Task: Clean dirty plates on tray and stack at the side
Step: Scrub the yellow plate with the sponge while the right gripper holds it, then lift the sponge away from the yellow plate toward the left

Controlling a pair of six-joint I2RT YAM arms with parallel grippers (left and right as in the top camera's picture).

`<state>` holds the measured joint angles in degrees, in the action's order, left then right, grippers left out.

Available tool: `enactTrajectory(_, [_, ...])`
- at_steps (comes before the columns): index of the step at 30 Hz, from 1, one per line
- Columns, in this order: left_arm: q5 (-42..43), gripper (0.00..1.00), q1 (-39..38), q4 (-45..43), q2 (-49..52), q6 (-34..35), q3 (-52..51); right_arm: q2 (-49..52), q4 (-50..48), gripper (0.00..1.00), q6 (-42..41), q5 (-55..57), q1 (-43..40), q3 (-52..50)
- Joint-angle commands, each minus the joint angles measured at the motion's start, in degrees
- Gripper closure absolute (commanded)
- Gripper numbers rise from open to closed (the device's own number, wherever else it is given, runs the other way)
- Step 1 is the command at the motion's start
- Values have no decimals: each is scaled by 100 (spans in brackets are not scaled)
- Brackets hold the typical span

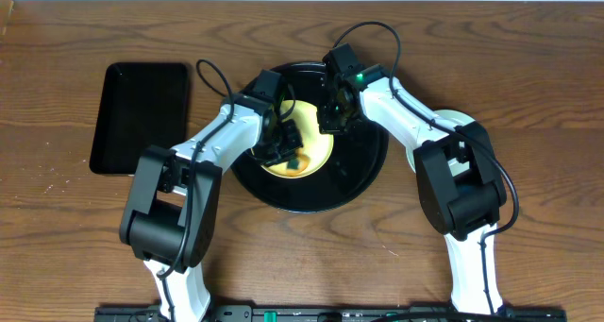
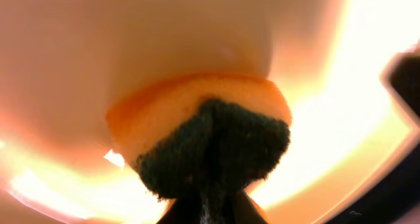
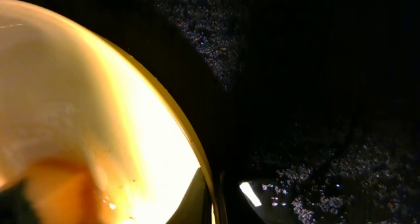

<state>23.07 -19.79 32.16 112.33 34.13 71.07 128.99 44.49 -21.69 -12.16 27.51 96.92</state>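
Observation:
A pale yellow plate [image 1: 311, 152] lies in the round black tray [image 1: 354, 185] at the table's centre. My left gripper [image 1: 286, 150] is shut on an orange sponge with a dark green scouring side [image 2: 197, 115] and presses it onto the plate's face [image 2: 131, 46]. The left gripper [image 2: 209, 209] pinches the green pad from above. My right gripper [image 1: 332, 119] is shut on the plate's far right rim. In the right wrist view the yellow rim [image 3: 190, 145] runs between the right gripper [image 3: 215, 201], with the black tray [image 3: 315, 86] beside it. An orange smear or the sponge [image 3: 56, 188] shows at the lower left.
A smaller rectangular black tray [image 1: 142, 116] lies at the left of the wooden table. A pale round plate [image 1: 460, 122] lies on the table right of the round tray, mostly covered by the right arm. Cables loop above both wrists.

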Motion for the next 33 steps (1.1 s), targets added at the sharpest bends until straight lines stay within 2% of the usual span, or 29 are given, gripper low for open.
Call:
enactTrajectory(1, [22,93,-33,-481,114,-396,-55,190,50,99,-35,264,35,-201])
enactTrajectory(5, [-1947,93,17,-758,103,-433,-39,190,50,99,-35,238,59,-201])
enactTrajectory(6, [-2092,93,57,-684,87,-437,-9,190,50,99,-35,236,68,-201])
enactTrajectory(11, [-2098,93,352,334,-409,-496,304,190,63,99,-35,223,116,-201])
enactTrajectory(16, [-2096,93,715,1303,-1554,-498,450,190,59,97,-37,223,120,-201])
enactTrajectory(19, [-2098,93,920,1602,-2214,-501,450,190,42,84,-37,221,120,-201])
enactTrajectory(22, [-2100,92,1054,1725,-2603,-527,450,190,-7,79,-42,219,120,-201])
enactTrajectory(23, [-2100,92,1080,1731,-2667,-570,450,190,-28,79,-42,221,125,-201])
enactTrajectory(25, [-2103,93,1113,1729,-2697,-627,450,190,-85,85,-39,223,142,-201])
enactTrajectory(27, [-2103,93,1110,1727,-2658,-625,424,190,-133,99,-39,225,160,-201])
enactTrajectory(33, [-2100,91,1110,1711,-2450,-625,260,101,-79,99,160,225,162,-199])
